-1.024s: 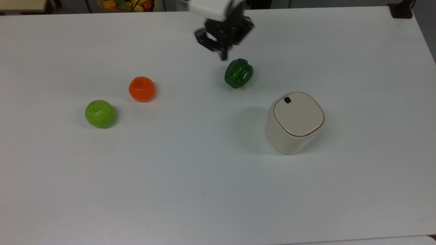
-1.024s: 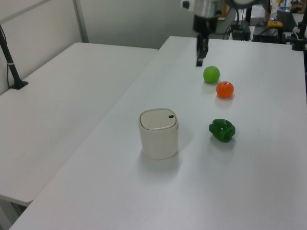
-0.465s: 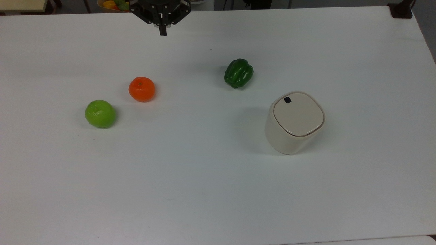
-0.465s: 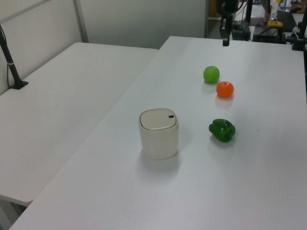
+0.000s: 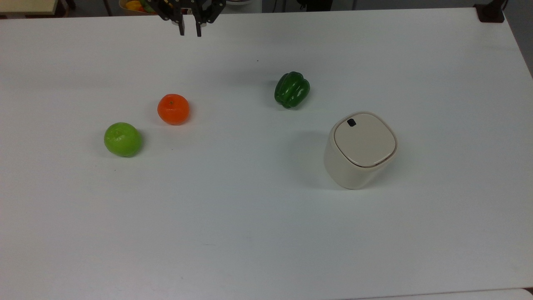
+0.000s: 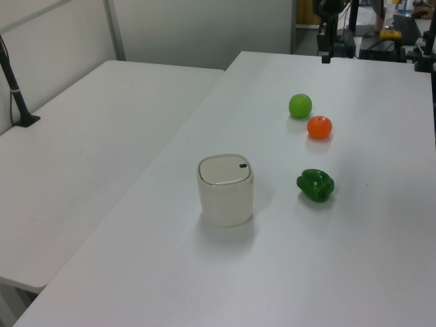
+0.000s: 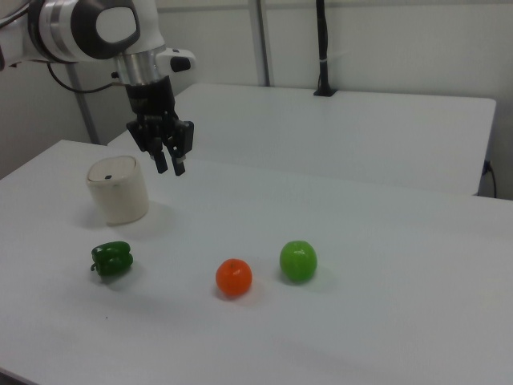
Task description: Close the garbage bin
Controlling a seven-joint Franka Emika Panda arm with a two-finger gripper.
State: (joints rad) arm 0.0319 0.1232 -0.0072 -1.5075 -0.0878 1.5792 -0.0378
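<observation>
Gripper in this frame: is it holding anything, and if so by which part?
Nothing is held. The gripper hangs open and empty above the table, apart from the garbage bin, whose lid lies flat on top.

Two white tables [image 6: 102,122] side by side — pale wall [image 6: 204,27] behind, a black pole [image 7: 322,48].

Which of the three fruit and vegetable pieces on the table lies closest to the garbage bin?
The green pepper: it lies just beside the garbage bin, while the orange and the green apple sit much farther off, toward the top view's left.
</observation>
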